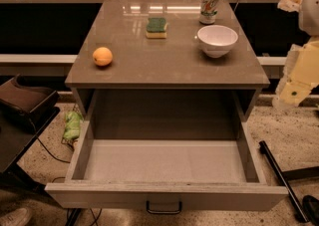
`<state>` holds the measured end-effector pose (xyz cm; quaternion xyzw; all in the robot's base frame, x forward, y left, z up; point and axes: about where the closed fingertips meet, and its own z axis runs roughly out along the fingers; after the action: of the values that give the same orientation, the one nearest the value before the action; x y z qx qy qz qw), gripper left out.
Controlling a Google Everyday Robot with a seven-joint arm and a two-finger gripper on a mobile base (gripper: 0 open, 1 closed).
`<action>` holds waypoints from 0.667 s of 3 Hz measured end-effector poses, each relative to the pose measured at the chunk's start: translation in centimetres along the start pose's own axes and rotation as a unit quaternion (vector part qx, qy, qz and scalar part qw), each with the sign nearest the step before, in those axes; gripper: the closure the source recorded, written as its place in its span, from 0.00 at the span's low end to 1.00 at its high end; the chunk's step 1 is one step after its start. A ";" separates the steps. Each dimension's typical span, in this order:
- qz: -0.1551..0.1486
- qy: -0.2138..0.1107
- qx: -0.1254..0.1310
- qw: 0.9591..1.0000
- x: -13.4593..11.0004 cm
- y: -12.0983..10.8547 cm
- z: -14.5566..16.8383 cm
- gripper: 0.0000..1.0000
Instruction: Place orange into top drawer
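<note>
The orange (102, 56) is a small round fruit resting on the left part of the cabinet top (164, 65), near its left edge. Below, the top drawer (164, 194) is pulled fully out toward me. Its pale grey floor is bare, and a small dark handle (163, 209) sits on its front. My gripper (293, 92) hangs on the pale arm at the right edge of the view, beside the cabinet's right front corner. It is well apart from the orange and above the floor.
On the cabinet top stand a green-and-yellow sponge (156, 27) at the back middle, a white bowl (217, 40) at the right and a drink can (209, 6) behind it. A dark seat (22, 101) is on the left, a green object (73, 125) lies on the floor, and a black pole (280, 180) is at the right.
</note>
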<state>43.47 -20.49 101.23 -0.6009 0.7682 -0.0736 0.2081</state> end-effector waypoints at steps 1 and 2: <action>0.000 0.000 0.000 1.000 0.0 0.0 0.0 0.00; 0.006 -0.042 0.015 0.999 -1.9 -1.1 1.0 0.00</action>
<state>45.18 -18.86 101.15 -0.5961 0.7609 -0.0582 0.2496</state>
